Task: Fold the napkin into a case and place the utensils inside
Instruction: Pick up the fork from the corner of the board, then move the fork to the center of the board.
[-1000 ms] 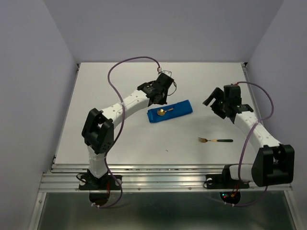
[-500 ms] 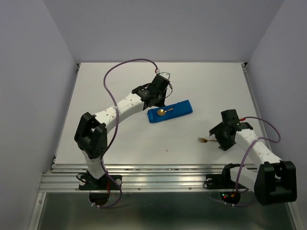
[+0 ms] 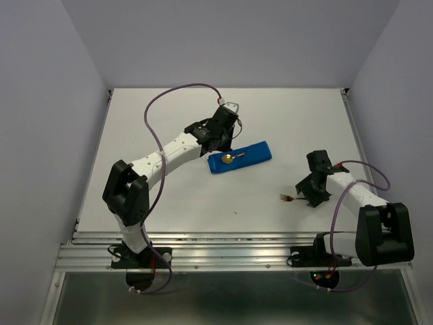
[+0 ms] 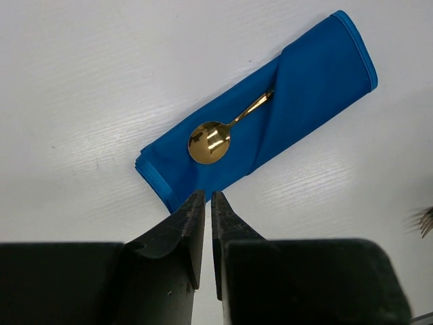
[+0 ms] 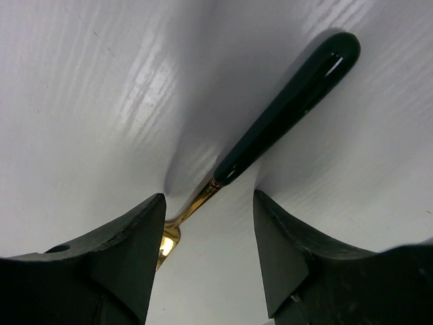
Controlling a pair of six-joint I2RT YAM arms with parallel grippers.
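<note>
Nearest to us, the right gripper (image 5: 208,203) is down low over the table (image 3: 169,210), released and standing wide, with the fork (image 5: 284,112) lying between its two fingers. Neither finger seems to touch it. The gap sits right where the gold neck meets the dark green handle, and the tines poke out on the gripper's left in the overhead view.

That is the step as we read it: pick up the fork. The handle is slim and lies flat, so we want the fingertips right down at the table before closing, or they may pinch above it. We would take the thicker green part rather than the thin gold neck, squarely across, so it doesn't swivel on the lift. Slow squeeze, then straight up.

Further out lies the case (image 4: 304,88), folded and flat near the middle of the table, well apart from the fork. The spoon (image 4: 210,141) is in it, bowl out on the cloth, handle tucked under the diagonal fold. The fork probably wants to slide in beside it, handle first, at a shallow angle so the fold isn't dragged open.

Furthest, the left gripper (image 4: 207,200) hovers just beside the case's spoon end, all but clenched, a thin slit, nothing in it. It looks well placed to pin the cloth.
</note>
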